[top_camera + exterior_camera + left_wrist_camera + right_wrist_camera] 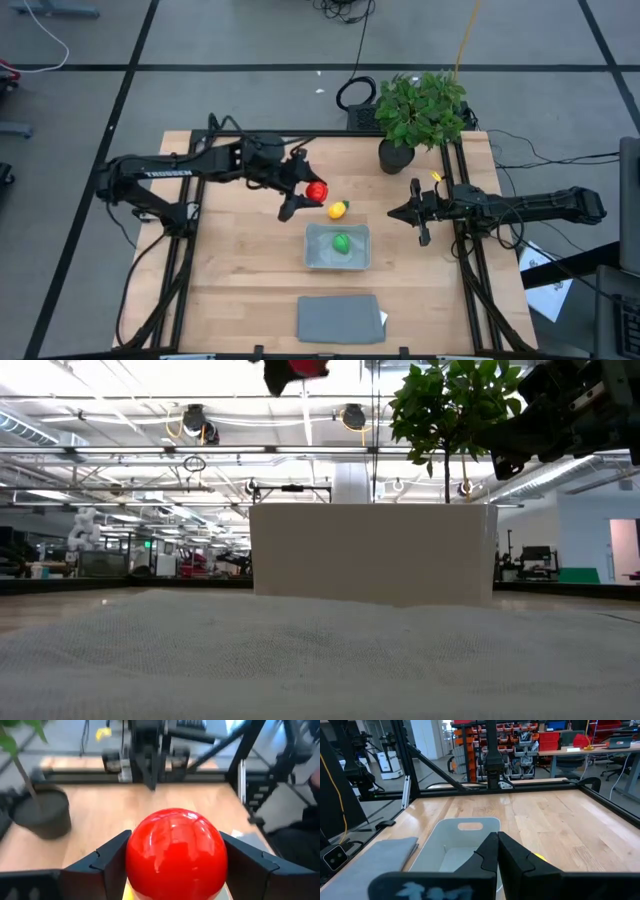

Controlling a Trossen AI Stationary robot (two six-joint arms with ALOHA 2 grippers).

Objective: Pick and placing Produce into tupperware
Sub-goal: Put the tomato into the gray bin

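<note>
High view, table from above. Left claw [305, 192] sits over the table's middle, toward the far edge, shut on the red piece [317, 191]; left wrist view shows the red ball [175, 853] seated between both fingers [102, 862], pads pressed to its sides. Low view has the ball at the very top of the picture, so the piece looks lifted well clear of the wood.

Tupperware [337, 262] stands near the table centre, a little toward the right edge. The green piece [342, 243] lies inside it. The yellow piece [338, 210] w/ green tip rests on bare wood between the left claw and the container's far wall, just beside the wall, not in it.

Grey lid [340, 318] lies flat by the near edge, apart from the container. Potted plant [420, 115] stands at the far edge, right of centre.

Right claw [415, 214] waits near the right edge, fingers closed together, holding nothing; right wrist view looks past them into the container [465, 845].

Step in hand, by judgement: carry phase for the red piece; one of three placed, approx. a third done. Next move calls for travel toward the near-right, passing over the yellow piece w/o knocking it, then lowering inside the walls beside the green piece before the fingers part; release from height risks the ball bouncing out.
</note>
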